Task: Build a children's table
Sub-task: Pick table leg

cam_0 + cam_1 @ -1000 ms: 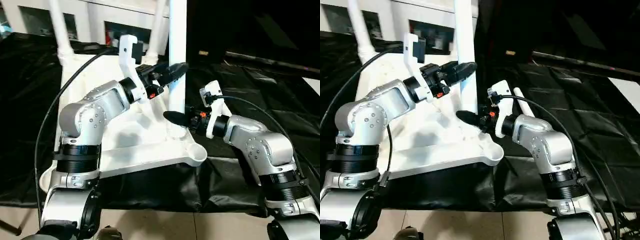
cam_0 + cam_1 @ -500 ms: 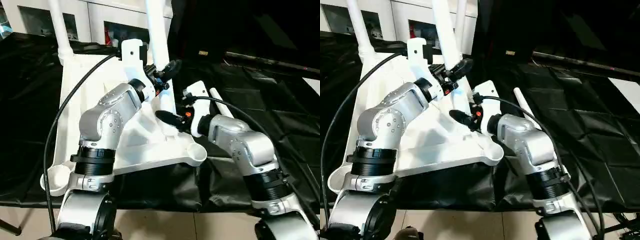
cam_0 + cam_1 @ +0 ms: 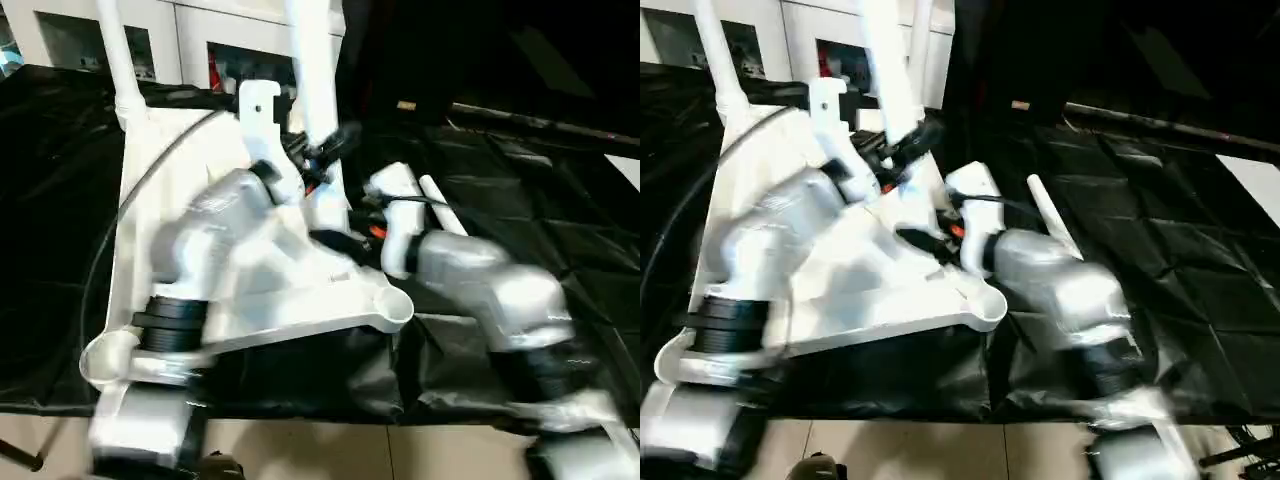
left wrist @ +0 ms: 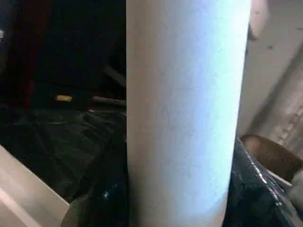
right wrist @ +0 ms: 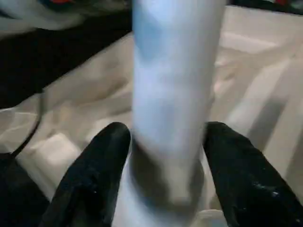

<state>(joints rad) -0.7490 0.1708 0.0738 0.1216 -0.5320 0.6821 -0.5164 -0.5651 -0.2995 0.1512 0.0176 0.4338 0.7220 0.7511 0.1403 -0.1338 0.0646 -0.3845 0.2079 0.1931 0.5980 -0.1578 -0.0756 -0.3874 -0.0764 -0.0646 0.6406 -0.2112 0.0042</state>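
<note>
My left gripper (image 3: 335,145) and right gripper (image 5: 163,156) both clasp the upright leg (image 3: 312,90), standing on the upturned tabletop (image 3: 150,160); a spare leg (image 3: 440,205) lies nearby.

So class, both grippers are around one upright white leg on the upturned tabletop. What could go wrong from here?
1. The leg stands tilted over the tabletop. Pushed down at that angle, it may jam rather than seat.
2. The right gripper has a finger on each side of the leg low down, and the left gripper is higher up. If they pull differently, the leg could twist loose.
3. A spare leg lies close to the right arm, which might knock it.
</note>
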